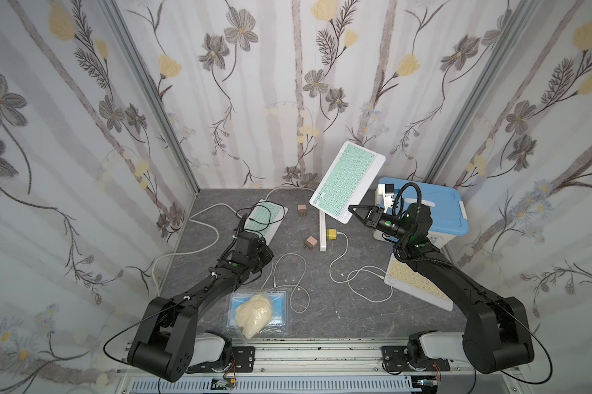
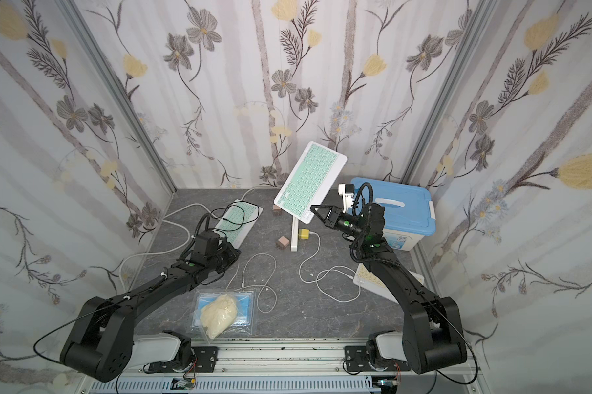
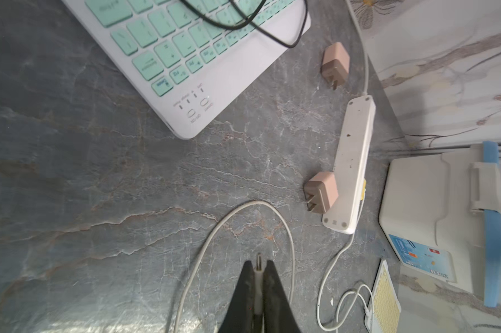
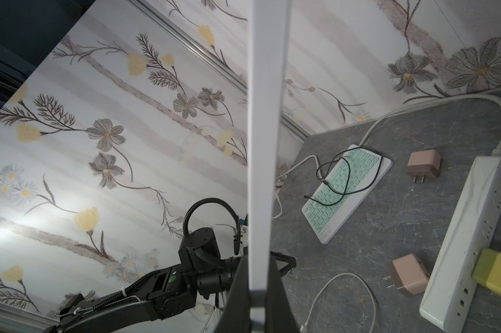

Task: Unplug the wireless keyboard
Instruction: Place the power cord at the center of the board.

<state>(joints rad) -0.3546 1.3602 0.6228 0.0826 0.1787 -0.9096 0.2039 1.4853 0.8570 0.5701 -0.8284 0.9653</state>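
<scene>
The wireless keyboard (image 1: pixel 347 180) (image 2: pixel 310 182), white with mint keys, hangs tilted in the air at the back right. My right gripper (image 1: pixel 352 208) (image 2: pixel 313 208) is shut on its lower edge. In the right wrist view that edge is a white strip (image 4: pixel 265 144) rising from the gripper (image 4: pixel 260 288). My left gripper (image 1: pixel 266 255) (image 3: pixel 258 263) hovers low over the table, shut on the plug (image 3: pixel 258 272) of a white cable (image 3: pixel 289 239) (image 1: pixel 299 269). The plug's metal tip is bare and well apart from the keyboard.
A second mint keyboard (image 1: pixel 265 221) lies back left under a black cable. A yellow keyboard (image 1: pixel 410 283) lies under the right arm, cabled to a yellow charger (image 1: pixel 331 234) on the power strip (image 1: pixel 322 235). Two pink chargers (image 1: pixel 302 208) (image 1: pixel 311 242), a blue-lidded bin (image 1: pixel 438 208) and a bagged item (image 1: pixel 255 314) surround them.
</scene>
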